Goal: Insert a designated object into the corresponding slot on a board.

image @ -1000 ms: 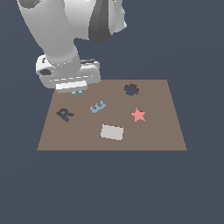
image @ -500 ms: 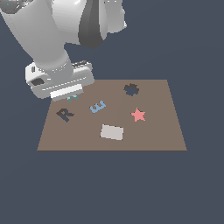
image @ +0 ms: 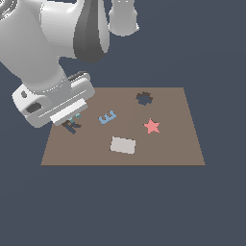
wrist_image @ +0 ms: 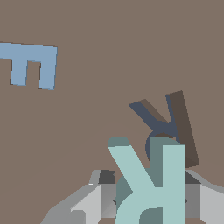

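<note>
One pale teal R block [wrist_image: 151,181] is held between the two grey fingers [wrist_image: 89,203], which are pinched against its sides; the jaws are closed on it. Seen from the wrist view, the block is thick, with a lighter face and darker teal sides, its legs pointing away from the fingers. In the exterior view only a sliver of teal [image: 75,116] is seen under the gripper [image: 72,116], the rest being hidden by the white hand.

Just beyond the jaws, and partly overlapped by the held block in the wrist view, the dark grey R-shaped slot [wrist_image: 168,124] is seen, tilted relative to the block, so the two outlines are not lined up. Whether the block touches the board [image: 168,149] cannot be told.

Well off to one side of the jaws, the blue letter E [wrist_image: 31,63] lies flat, with bare brown board between it and the slot. Farther from the jaws, a pale rectangular piece [image: 123,145], a pink star [image: 152,126] and a dark gear-shaped cutout [image: 143,98] are noted, all apart from one another. The slot sits near the board's edge on the exterior view's left.
</note>
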Controlling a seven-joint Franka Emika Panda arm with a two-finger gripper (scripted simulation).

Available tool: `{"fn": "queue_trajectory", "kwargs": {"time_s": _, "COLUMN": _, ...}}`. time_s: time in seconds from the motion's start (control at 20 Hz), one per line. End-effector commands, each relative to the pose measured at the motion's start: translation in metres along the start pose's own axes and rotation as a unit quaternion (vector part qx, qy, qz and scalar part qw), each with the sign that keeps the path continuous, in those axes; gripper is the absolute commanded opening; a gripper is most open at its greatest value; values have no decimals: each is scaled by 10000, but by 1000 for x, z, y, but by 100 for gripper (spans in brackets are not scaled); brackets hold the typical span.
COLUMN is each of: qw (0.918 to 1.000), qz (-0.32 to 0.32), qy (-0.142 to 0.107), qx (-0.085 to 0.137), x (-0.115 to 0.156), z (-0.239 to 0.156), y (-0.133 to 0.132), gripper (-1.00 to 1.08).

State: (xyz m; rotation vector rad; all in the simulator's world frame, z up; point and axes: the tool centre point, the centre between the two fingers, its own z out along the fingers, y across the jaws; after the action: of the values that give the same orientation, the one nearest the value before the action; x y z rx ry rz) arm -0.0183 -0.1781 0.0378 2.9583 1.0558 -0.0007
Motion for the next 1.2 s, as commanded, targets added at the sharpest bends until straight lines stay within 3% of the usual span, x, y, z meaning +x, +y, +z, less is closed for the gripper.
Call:
{"fn": "queue_trajectory", "kwargs": {"time_s": 0.0, "qw": 9994, "qz": -334, "qy": 0, "qx": 0, "x": 7, "z": -1, "y": 7, "gripper": -100}}
{"fn": "queue_trajectory", "kwargs": {"time_s": 0.55, "qw": 9932, "qz": -1165, "qy": 0, "qx": 3, "x": 29, "z": -3, "y": 23, "gripper": -100}}
{"fn": "queue_trajectory", "kwargs": {"time_s": 1.15, "qw": 9931, "qz": -1176, "qy": 0, "qx": 6, "x": 30, "z": -2, "y": 22, "gripper": -100}}
